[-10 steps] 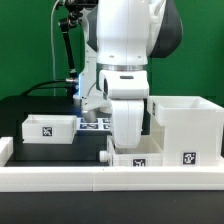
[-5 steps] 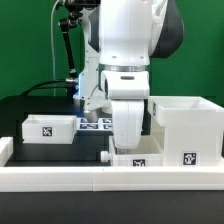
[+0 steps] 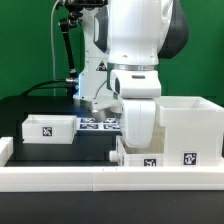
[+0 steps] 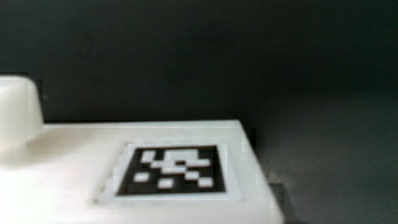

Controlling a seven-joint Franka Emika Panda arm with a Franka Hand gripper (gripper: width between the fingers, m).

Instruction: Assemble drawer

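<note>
The tall white housing (image 3: 186, 122) stands at the exterior view's right, with a tag on its front. One shallow tray (image 3: 47, 127) lies at the left. The second tray (image 3: 136, 159) lies right next to the housing, at the front rail. My gripper (image 3: 137, 141) reaches down into this tray; its fingertips are hidden behind the tray's wall. The wrist view shows a tagged white tray surface (image 4: 175, 170) very close and blurred, with a white edge (image 4: 15, 115) beside it. No fingers show there.
The marker board (image 3: 97, 123) lies flat on the black table behind the trays. A low white rail (image 3: 90, 179) borders the table's front. A black stand with cables (image 3: 66, 50) rises at the back left.
My hand has moved toward the exterior view's right. The tray under it has slid the same way, closer to the housing.
</note>
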